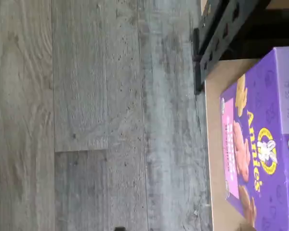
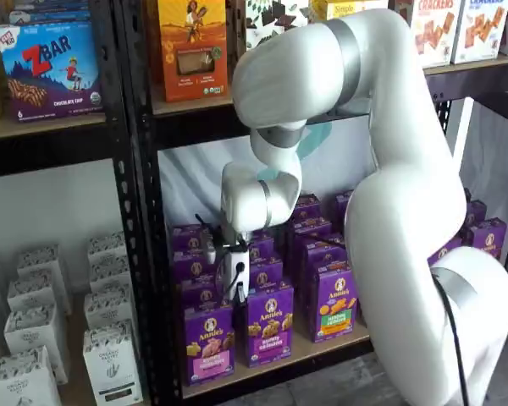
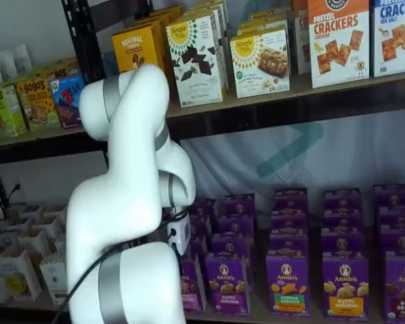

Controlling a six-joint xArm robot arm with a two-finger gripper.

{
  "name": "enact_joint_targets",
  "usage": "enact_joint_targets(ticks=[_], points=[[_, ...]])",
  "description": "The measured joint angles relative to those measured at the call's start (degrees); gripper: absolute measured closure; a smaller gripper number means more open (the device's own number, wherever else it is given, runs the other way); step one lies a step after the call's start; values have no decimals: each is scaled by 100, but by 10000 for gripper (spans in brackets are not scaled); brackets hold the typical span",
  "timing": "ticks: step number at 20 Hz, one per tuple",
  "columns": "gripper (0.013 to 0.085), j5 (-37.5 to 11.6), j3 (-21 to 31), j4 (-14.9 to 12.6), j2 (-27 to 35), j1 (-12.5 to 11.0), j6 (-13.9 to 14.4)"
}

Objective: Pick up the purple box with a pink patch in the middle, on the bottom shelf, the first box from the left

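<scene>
The purple box (image 2: 209, 342) with a pink patch stands upright at the front left of the bottom shelf (image 2: 322, 348). In a shelf view (image 3: 192, 283) the arm hides part of it. In the wrist view the box (image 1: 260, 159) shows its pink patch and round seal on the light board (image 1: 216, 144). My gripper (image 2: 234, 289) hangs just behind this box, down in the leftmost row. Its white body also shows in a shelf view (image 3: 179, 233). The fingers are not plain, but they are open.
Rows of purple boxes fill the shelf, some with a green-and-orange patch (image 2: 334, 304). A black perforated upright (image 2: 140, 254) stands just left of the box. White boxes (image 2: 110, 364) fill the neighbouring rack. The higher board (image 2: 195, 101) carries orange and white boxes. Grey floor (image 1: 96, 115) lies below.
</scene>
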Motion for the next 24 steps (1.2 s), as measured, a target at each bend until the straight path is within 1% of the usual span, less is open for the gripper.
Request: enact_joint_targets(ticks=[2,4,8,16,19,24], points=[[130,-362,99,240,2,35,-202],[130,-437,74,287,28,42,-237],[130,-347,-148,181,169,36,-135],[130,-54,-861,200,623,42,-116],[130,68,-1094,127,769,37,-46],[130,376,-1748,-53,1227,9,111]])
